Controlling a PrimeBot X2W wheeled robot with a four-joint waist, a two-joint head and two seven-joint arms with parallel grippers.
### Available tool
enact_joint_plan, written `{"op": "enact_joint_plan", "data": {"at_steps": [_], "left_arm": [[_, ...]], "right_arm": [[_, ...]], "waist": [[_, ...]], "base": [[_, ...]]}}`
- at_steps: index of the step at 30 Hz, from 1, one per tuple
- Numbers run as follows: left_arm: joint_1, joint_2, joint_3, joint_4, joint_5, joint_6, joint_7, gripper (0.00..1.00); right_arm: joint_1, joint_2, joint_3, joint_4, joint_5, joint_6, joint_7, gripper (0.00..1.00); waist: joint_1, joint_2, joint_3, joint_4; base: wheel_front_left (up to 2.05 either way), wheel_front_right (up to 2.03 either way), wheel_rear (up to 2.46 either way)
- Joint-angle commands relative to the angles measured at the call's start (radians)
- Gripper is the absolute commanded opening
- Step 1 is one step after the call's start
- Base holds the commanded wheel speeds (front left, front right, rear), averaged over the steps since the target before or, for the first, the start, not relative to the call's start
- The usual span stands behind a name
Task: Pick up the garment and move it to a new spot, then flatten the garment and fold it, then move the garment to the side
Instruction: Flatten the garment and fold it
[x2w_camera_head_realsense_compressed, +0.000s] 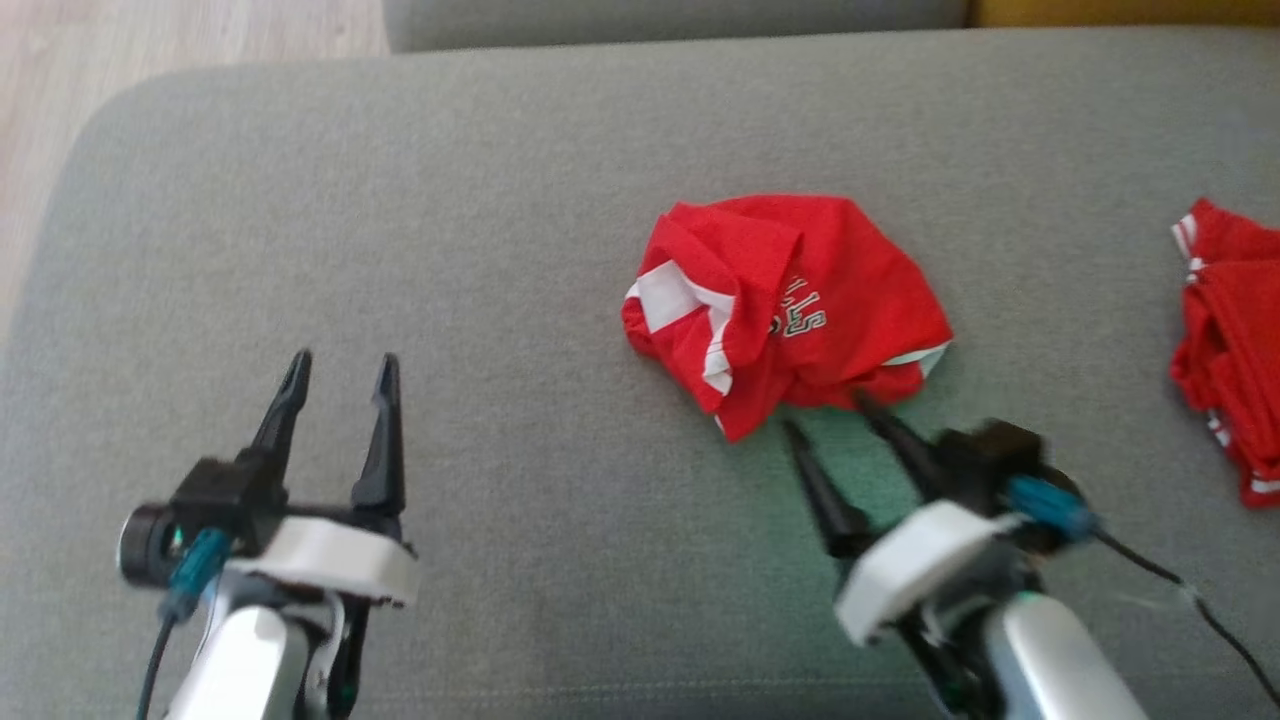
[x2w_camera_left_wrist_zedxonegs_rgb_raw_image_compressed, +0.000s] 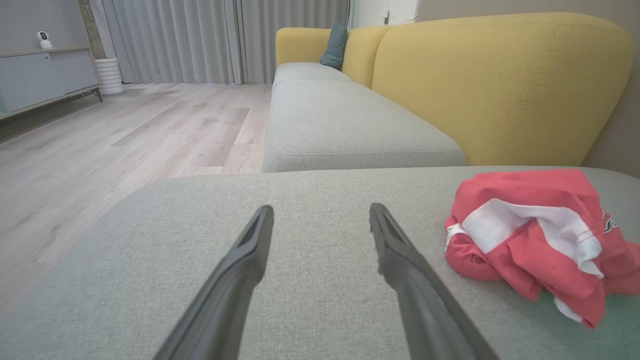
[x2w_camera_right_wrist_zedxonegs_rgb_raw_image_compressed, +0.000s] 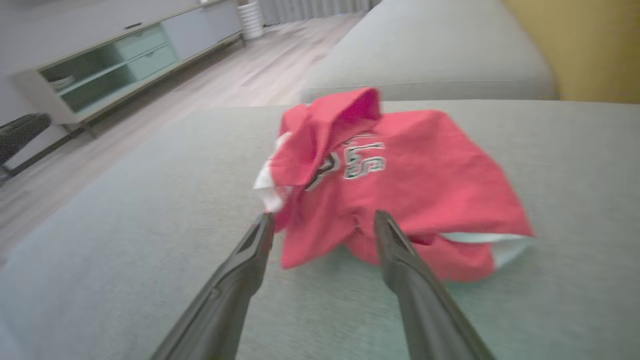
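A crumpled red garment (x2w_camera_head_realsense_compressed: 785, 305) with white trim and lettering lies in a heap on the grey sofa cushion (x2w_camera_head_realsense_compressed: 500, 250). My right gripper (x2w_camera_head_realsense_compressed: 830, 412) is open just in front of its near edge, fingertips level with the cloth and nothing between them. In the right wrist view the garment (x2w_camera_right_wrist_zedxonegs_rgb_raw_image_compressed: 400, 185) sits just beyond the open right gripper (x2w_camera_right_wrist_zedxonegs_rgb_raw_image_compressed: 322, 220). My left gripper (x2w_camera_head_realsense_compressed: 343, 362) hovers open over bare cushion well to the left of the garment. In the left wrist view the garment (x2w_camera_left_wrist_zedxonegs_rgb_raw_image_compressed: 535, 240) is off to the right of the open left gripper (x2w_camera_left_wrist_zedxonegs_rgb_raw_image_compressed: 320, 210).
Another red garment (x2w_camera_head_realsense_compressed: 1230, 340) with white stripes lies at the cushion's right edge. The cushion's rounded left corner drops to wood floor (x2w_camera_head_realsense_compressed: 60, 120). A yellow sofa back (x2w_camera_left_wrist_zedxonegs_rgb_raw_image_compressed: 500, 85) and a further grey seat (x2w_camera_left_wrist_zedxonegs_rgb_raw_image_compressed: 340, 125) stand beyond. A low cabinet (x2w_camera_right_wrist_zedxonegs_rgb_raw_image_compressed: 125, 60) stands across the floor.
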Motion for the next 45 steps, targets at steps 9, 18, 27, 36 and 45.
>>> {"op": "enact_joint_plan", "data": {"at_steps": [9, 18, 27, 36, 45], "left_arm": [[-0.111, -0.022, 0.009, 0.001, 0.005, -0.017, -0.014, 1.0], [-0.134, -0.037, 0.009, 0.016, 0.014, -0.026, -0.019, 1.0], [-0.127, -0.042, 0.027, 0.008, 0.024, -0.027, -0.019, 1.0], [-0.127, -0.047, 0.034, 0.001, 0.034, -0.038, -0.02, 1.0], [-0.121, -0.052, 0.049, 0.003, 0.043, -0.045, -0.02, 1.0]], "right_arm": [[-0.238, -0.004, 0.154, 0.162, 0.028, -0.001, -0.032, 1.0], [-0.306, -0.002, 0.134, 0.239, 0.054, -0.001, -0.092, 0.0], [-0.219, -0.026, -0.033, 0.084, 0.021, -0.001, -0.068, 0.0], [-0.112, -0.078, -0.235, 0.058, -0.002, -0.001, 0.017, 0.0], [-0.066, -0.066, -0.308, 0.155, 0.015, -0.001, -0.035, 1.0]], "waist": [[0.0, 0.0, 0.067, 0.06], [0.0, 0.0, 0.085, 0.066], [0.0, 0.0, 0.078, 0.036], [0.0, 0.0, 0.09, 0.024], [0.0, 0.0, 0.094, 0.013]], "base": [[0.0, 0.0, 0.0], [0.0, 0.0, 0.0], [0.0, 0.0, 0.0], [0.0, 0.0, 0.0], [0.0, 0.0, 0.0]]}}
